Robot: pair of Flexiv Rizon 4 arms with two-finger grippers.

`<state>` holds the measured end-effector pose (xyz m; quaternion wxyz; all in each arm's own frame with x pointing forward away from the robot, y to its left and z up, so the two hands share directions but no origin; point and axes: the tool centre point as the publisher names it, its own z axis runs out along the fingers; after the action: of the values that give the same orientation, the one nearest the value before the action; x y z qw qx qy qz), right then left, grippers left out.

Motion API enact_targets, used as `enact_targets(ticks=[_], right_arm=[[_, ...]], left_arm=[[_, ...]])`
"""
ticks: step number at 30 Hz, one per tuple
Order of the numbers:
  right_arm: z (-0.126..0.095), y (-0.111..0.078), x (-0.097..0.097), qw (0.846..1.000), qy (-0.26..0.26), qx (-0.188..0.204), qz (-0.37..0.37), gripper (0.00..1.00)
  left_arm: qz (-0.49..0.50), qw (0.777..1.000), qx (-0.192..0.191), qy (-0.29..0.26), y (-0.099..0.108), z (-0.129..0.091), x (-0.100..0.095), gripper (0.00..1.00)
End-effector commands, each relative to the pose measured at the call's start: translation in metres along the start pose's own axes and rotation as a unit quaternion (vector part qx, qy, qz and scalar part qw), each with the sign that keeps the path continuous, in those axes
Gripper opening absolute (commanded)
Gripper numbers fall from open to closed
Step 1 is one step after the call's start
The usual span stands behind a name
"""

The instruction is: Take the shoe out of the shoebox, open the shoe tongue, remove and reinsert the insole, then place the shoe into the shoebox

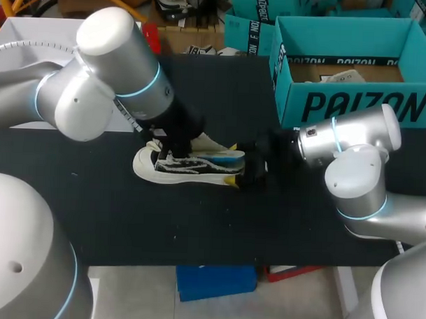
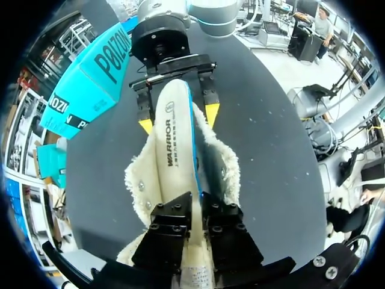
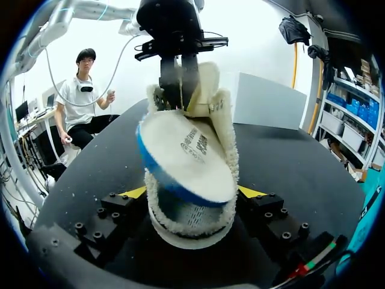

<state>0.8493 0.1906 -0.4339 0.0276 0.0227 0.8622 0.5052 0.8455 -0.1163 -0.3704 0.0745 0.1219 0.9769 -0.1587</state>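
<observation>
A: Black table (image 1: 218, 223), with the teal shoebox (image 1: 355, 105) open at the far side, well apart from both sets of fingers. The shoe (image 1: 192, 166) is out of it, lying on the table between the two arms.

B: Who holds what?

A: The right gripper (image 3: 192, 192) is clamped on the heel, one yellow tip on each side of the fleecy collar, both pressing in. I read it as an anchor, so the shoe can't slide or tip while the other arm works.

B: Left?

A: The left gripper (image 2: 192, 208) is over the toe end, fingers pinched on the front of the insole (image 2: 177, 132). Its tips are hidden. I'm judging the grip from the insole running straight into the gap between them.

B: Insole in or out?

A: Partway. The heel end is lifted clear of the collar, just above the right fingers. The front end is held up at the left fingers.

B: Which step?

A: Insole work. Can't tell pulling from reinserting. Boxing is not yet done.

B: Risk?

A: The insole looks floppy and is held at one end only. The free heel end could catch on the fleece or fold, so the heel clamp needs to hold.
</observation>
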Motion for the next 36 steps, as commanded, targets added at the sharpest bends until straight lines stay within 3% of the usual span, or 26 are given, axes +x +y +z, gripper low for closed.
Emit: enact_targets(ticks=[1, 2, 4, 19, 36], right_arm=[[0.002, -0.001, 0.000, 1.000, -0.001, 0.001, 0.001, 0.00], [0.002, -0.001, 0.000, 1.000, -0.001, 0.001, 0.001, 0.00], [0.002, -0.001, 0.000, 1.000, -0.001, 0.001, 0.001, 0.00], [0.002, -0.001, 0.000, 1.000, -0.001, 0.001, 0.001, 0.00], [0.002, -0.001, 0.000, 1.000, -0.001, 0.001, 0.001, 0.00]], left_arm=[[0.006, 1.000, -0.002, 0.006, -0.007, 0.009, -0.008, 0.39], [0.009, 1.000, -0.003, 0.006, -0.009, 0.009, -0.009, 0.46], [0.014, 1.000, -0.005, 0.005, -0.012, 0.009, -0.012, 0.50], [0.105, 0.994, 0.014, 0.007, -0.057, 0.007, -0.021, 0.36], [0.109, 0.993, 0.039, 0.019, -0.084, 0.021, -0.013, 0.35]])
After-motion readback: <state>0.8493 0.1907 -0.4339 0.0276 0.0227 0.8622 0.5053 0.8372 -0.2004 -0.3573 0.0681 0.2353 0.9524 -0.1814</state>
